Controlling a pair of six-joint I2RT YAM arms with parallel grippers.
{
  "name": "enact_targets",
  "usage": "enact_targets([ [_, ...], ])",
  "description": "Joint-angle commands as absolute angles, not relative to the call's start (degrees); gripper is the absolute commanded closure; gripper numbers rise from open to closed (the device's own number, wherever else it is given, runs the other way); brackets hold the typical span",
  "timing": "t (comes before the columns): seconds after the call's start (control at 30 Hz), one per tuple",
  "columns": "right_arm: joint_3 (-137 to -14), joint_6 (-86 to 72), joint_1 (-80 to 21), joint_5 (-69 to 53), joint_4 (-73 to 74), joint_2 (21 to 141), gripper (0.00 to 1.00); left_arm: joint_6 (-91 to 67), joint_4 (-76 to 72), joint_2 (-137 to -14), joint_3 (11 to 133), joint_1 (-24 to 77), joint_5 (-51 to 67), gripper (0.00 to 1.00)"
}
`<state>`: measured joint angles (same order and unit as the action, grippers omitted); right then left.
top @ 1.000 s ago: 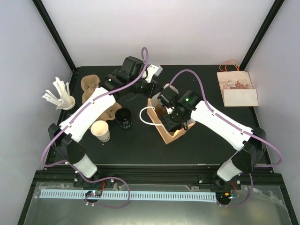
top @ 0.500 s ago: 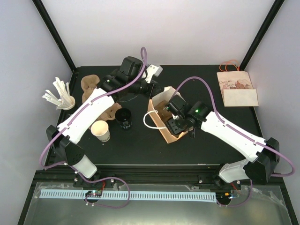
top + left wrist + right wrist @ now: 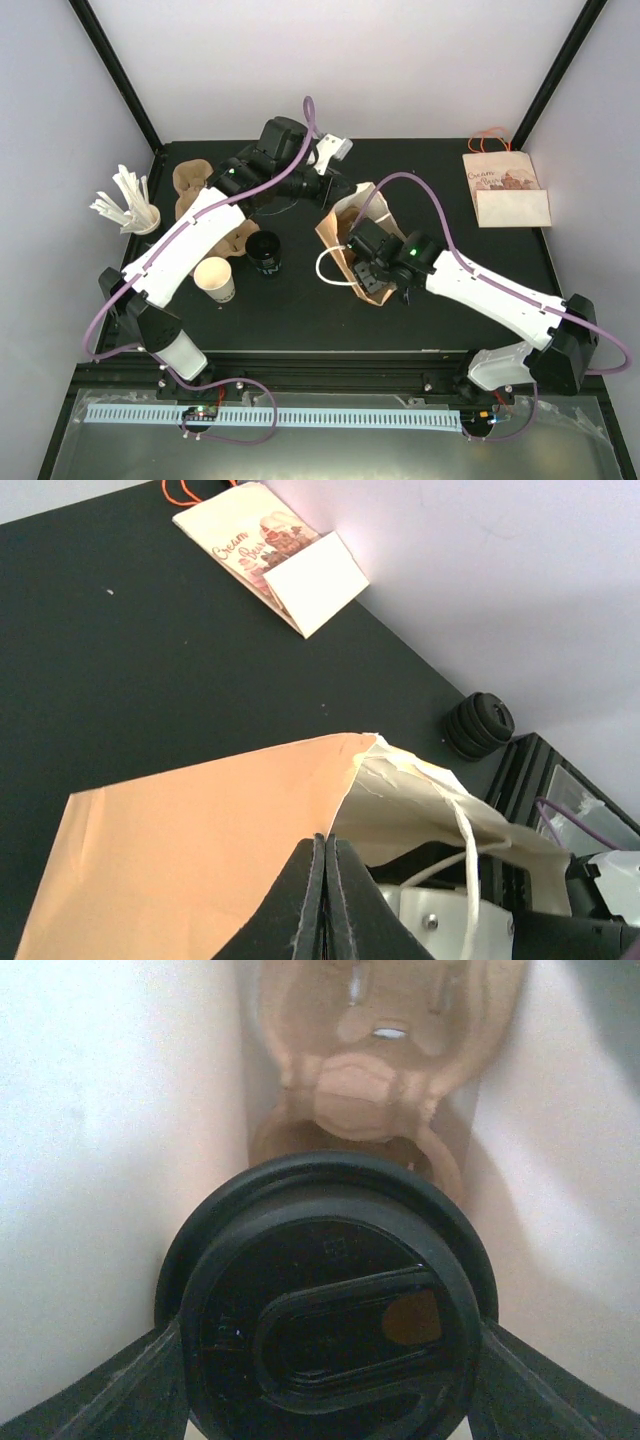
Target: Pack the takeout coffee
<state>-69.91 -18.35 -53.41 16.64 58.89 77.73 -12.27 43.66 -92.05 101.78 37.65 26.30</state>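
A brown paper bag [image 3: 338, 226] with white handles stands tilted mid-table. My left gripper [image 3: 328, 190] is shut on the bag's far top edge; in the left wrist view its jaws [image 3: 325, 848] pinch the bag's rim [image 3: 200, 850]. My right gripper [image 3: 372, 262] reaches into the bag's mouth. In the right wrist view it is shut on a coffee cup with a black lid [image 3: 325, 1300], one finger [image 3: 140, 1385] on each side. Below the cup, a brown cup carrier [image 3: 385, 1090] lies at the bag's bottom, between the pale bag walls [image 3: 110, 1140].
Left of the bag stand a black cup [image 3: 267, 252] and a white paper cup [image 3: 215, 280]. Brown cup carriers [image 3: 195, 190] and a cup of white sticks [image 3: 130, 208] are at far left. A printed flat bag [image 3: 505, 188] [image 3: 270, 560] lies at back right.
My right arm has swung toward the near edge and gone deeper into the bag with the cup. The bag has tilted and shifted with it. The left gripper keeps its hold.
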Motion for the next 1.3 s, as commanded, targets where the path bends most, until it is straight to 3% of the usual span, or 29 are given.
enact_targets([
  [0.0,-69.76,-18.88,-55.62,24.19,56.32,79.22,0.55,-11.97,39.80,-92.95,105.64,38.13,28.20,0.97],
  [0.63,-71.39,-16.84,-56.52,27.24,51.72,73.92,0.54,-10.67,42.01,-94.05,105.28,38.47,29.44,0.97],
  [0.83,-74.71,-18.37,-56.51,32.28,55.32,78.40,0.57,-10.04,41.02,-92.80,102.19,38.54,30.24,0.97],
  [1.27,-75.45,-19.51,-56.59,30.51,58.05,80.08,0.57,-9.79,41.22,-92.76,101.59,38.41,30.69,0.97],
])
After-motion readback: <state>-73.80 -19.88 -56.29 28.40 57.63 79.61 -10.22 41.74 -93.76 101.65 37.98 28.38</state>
